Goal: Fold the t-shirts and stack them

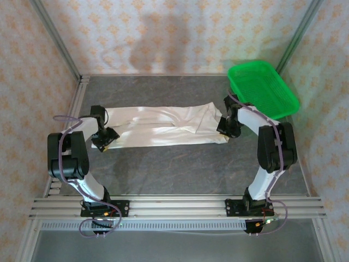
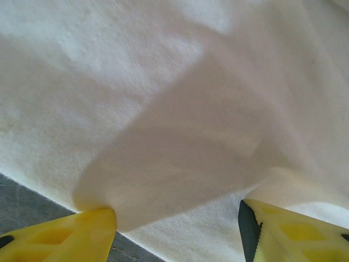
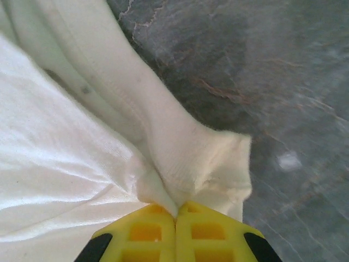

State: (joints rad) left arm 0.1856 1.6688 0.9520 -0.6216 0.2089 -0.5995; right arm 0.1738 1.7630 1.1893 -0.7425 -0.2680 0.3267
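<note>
A white t-shirt (image 1: 163,126) lies folded into a long strip across the middle of the dark table. My left gripper (image 1: 104,141) sits at the strip's left end. In the left wrist view its yellow fingers (image 2: 82,234) stand wide apart, open, with flat, shadowed cloth of the t-shirt (image 2: 174,109) between them and the cloth's edge running under the left finger. My right gripper (image 1: 226,130) is at the strip's right end. In the right wrist view this gripper (image 3: 176,210) is shut on a bunched corner of the t-shirt (image 3: 196,158).
A green plastic basket (image 1: 262,90) stands at the back right, just behind the right arm. Bare grey table (image 1: 180,169) stretches between the shirt and the arm bases. Metal frame posts rise at the back corners.
</note>
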